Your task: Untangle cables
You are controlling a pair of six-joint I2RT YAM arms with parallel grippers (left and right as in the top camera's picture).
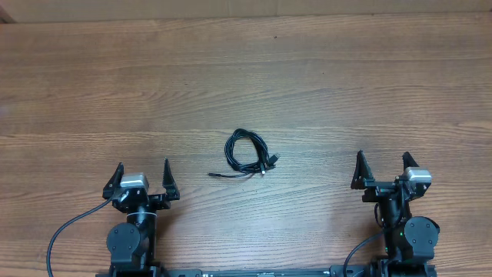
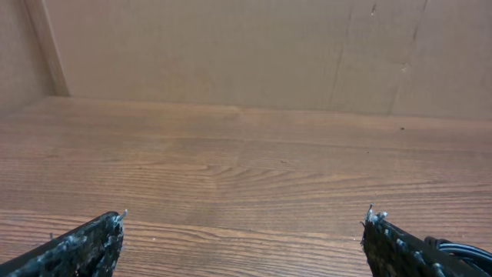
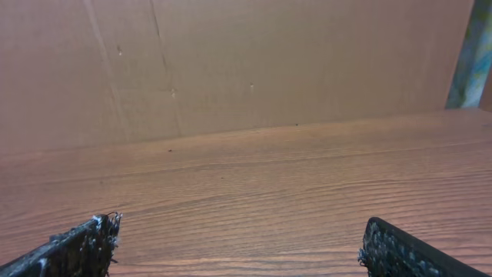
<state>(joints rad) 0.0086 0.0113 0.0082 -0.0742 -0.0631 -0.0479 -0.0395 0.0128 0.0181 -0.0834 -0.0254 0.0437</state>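
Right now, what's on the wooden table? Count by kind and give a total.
Coiled bundle of thin black cables with small plug ends: 1 (separate cords too tangled to count)
Black two-finger end effectors: 0, as the left end effector and the right end effector, both open, are held above the table
Total: 1

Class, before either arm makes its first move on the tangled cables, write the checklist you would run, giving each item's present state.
1. Left gripper open and empty: ok.
2. Right gripper open and empty: ok.
3. Cables in full overhead view, lying between the two arms: ok.
4. Cables apart from both grippers: ok.
5. Cables already separated: not ok, they lie as one coiled bundle.
6. Which plug end belongs to which cord: cannot tell, too small.
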